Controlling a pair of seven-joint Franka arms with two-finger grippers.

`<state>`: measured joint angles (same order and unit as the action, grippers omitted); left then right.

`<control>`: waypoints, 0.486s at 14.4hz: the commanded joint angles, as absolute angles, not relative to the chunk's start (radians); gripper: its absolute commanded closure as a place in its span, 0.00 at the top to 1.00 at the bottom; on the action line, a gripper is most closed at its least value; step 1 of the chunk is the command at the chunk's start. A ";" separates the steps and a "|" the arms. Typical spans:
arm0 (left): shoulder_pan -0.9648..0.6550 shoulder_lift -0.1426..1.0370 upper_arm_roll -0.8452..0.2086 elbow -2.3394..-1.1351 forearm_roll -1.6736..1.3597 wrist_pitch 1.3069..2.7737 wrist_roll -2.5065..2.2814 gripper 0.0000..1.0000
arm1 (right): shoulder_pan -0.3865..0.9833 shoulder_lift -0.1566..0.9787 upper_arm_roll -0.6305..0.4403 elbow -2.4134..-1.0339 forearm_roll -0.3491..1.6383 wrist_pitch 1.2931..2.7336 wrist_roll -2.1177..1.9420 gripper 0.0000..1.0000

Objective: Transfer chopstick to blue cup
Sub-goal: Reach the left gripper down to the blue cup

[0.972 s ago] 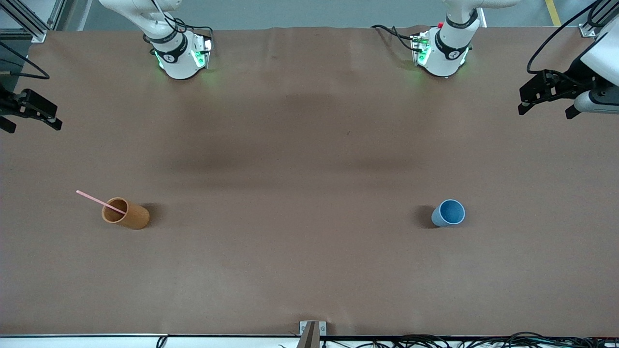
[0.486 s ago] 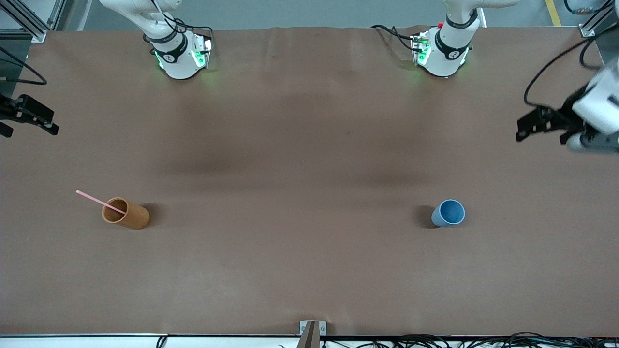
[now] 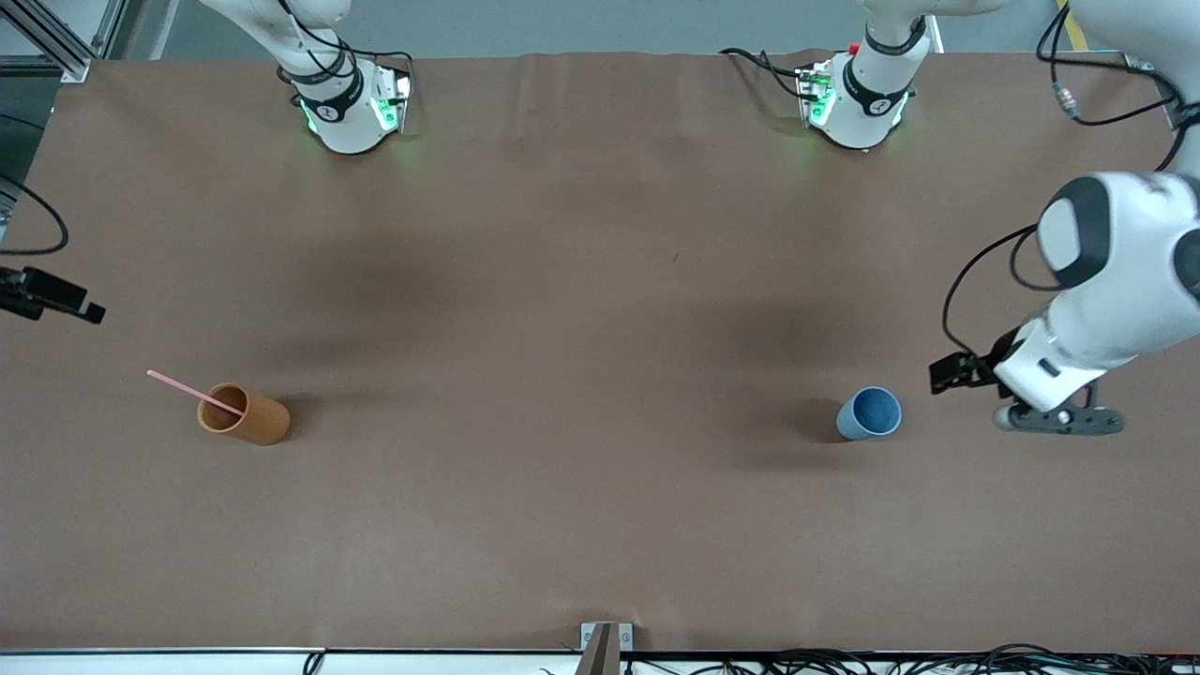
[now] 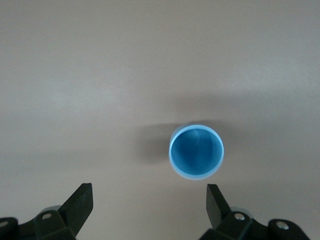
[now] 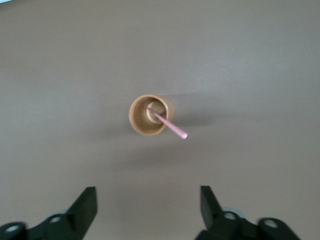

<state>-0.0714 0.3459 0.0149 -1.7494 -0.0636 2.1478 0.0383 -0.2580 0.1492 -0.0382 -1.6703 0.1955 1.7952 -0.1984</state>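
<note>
Your right gripper [image 5: 145,212] hangs spread and empty over the table near the orange-brown cup [image 3: 244,413], where the chopstick [image 3: 195,392] leans on the rim, its free end jutting out for a likely pinch. Your left gripper [image 4: 147,210], also spread, hovers by the blue cup [image 3: 869,413], perhaps to steady it.

Orange cup [image 5: 149,114] upright on the brown table [image 5: 250,60], 1 pink chopstick [image 5: 169,125] leaning out over its rim, right gripper [image 5: 148,209] above and apart, 2 fingers [image 5: 85,205] spread wide.
</note>
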 commanded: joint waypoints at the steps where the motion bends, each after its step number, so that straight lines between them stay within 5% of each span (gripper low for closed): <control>1: -0.089 0.435 0.011 -1.746 -0.097 2.274 0.008 1.00 | -0.298 0.224 -0.026 -1.675 0.285 1.844 -0.250 0.77; 7: -0.089 0.480 0.009 -1.781 -0.087 2.296 -0.005 1.00 | -0.363 0.314 -0.026 -1.744 0.434 1.962 -0.397 0.52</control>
